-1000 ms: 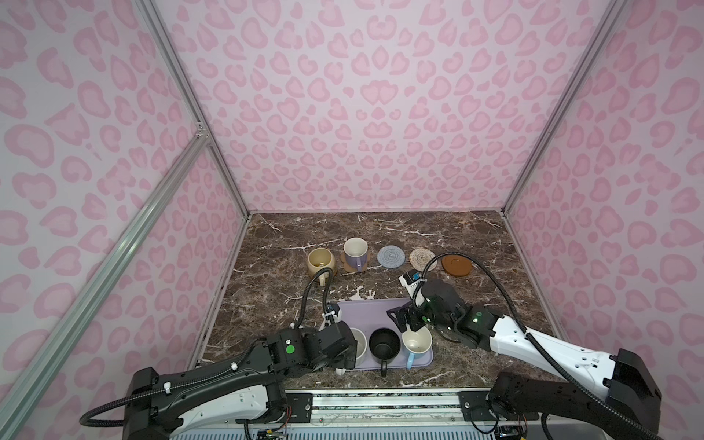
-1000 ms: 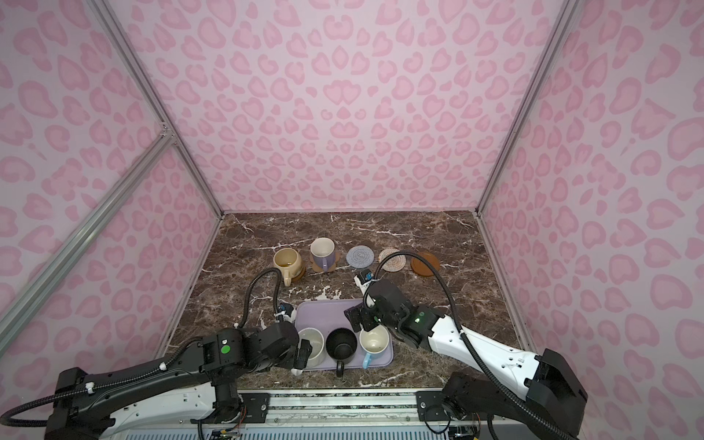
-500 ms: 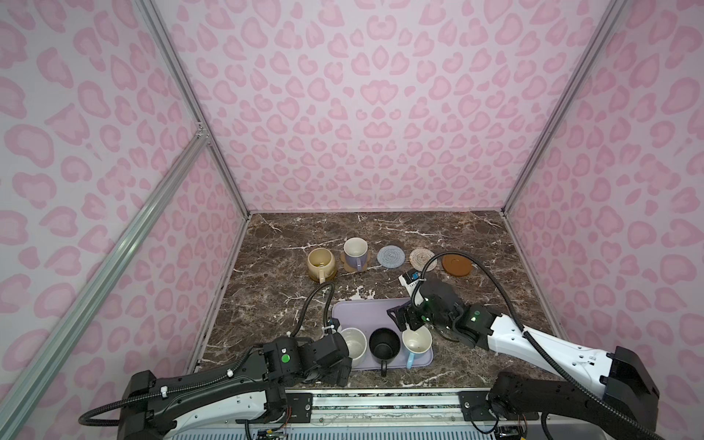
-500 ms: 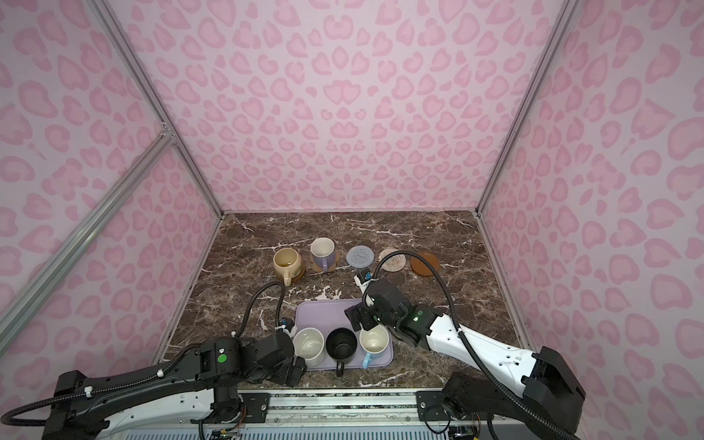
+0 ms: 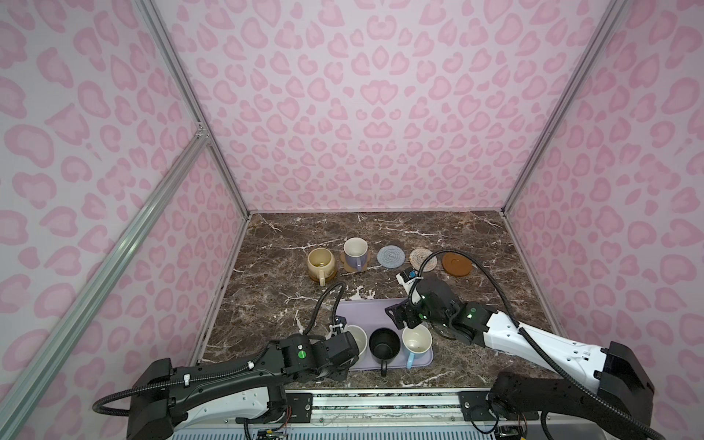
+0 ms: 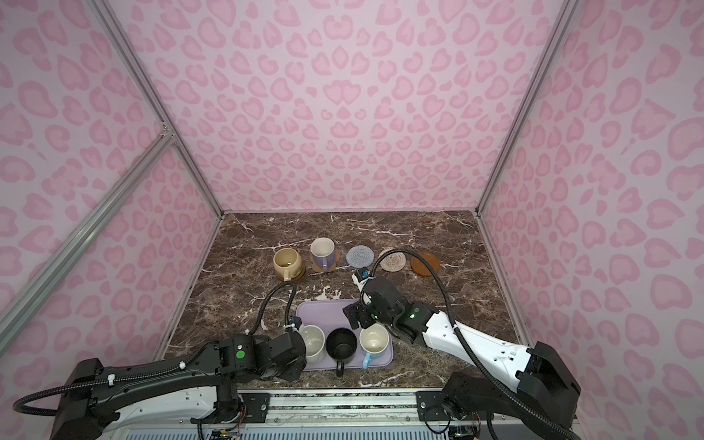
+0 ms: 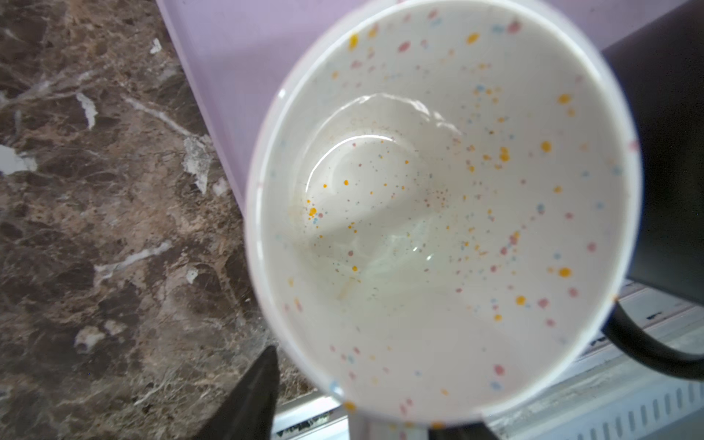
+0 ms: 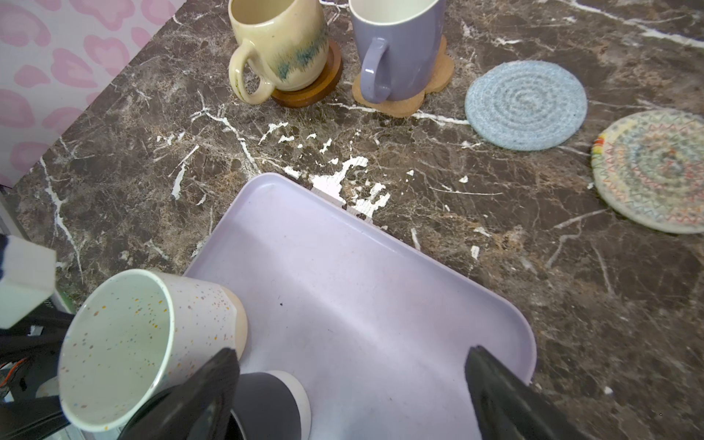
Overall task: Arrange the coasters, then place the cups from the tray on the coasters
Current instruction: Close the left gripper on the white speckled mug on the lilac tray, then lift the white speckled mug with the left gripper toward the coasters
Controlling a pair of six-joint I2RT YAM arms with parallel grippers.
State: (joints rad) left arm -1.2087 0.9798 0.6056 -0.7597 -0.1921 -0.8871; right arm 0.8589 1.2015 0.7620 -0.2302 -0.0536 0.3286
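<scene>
On the lavender tray (image 5: 365, 312) stand three cups: white speckled (image 5: 357, 337), black (image 5: 384, 344) and light blue (image 5: 416, 339). My left gripper (image 7: 354, 419) is at the speckled cup's (image 7: 438, 209) near side, closing on its handle, which sits between the fingers (image 7: 259, 392). My right gripper (image 8: 352, 354) hangs open over the tray's (image 8: 362, 285) bare far part, just behind the light blue cup. In the back row, the yellow-beige cup (image 5: 321, 263) stands on a brown coaster and the lavender cup (image 5: 355, 251) on the paw coaster.
Three coasters lie bare right of the lavender cup: blue-grey woven (image 5: 391, 256), beige woven (image 5: 421, 259), brown disc (image 5: 457, 263). The right arm's cable arcs above the last two. Pink walls close three sides. A metal rail runs along the front edge.
My left gripper pulled back toward the front edge beside the speckled cup and its jaws closed in on the handle. The right arm barely moved.
</scene>
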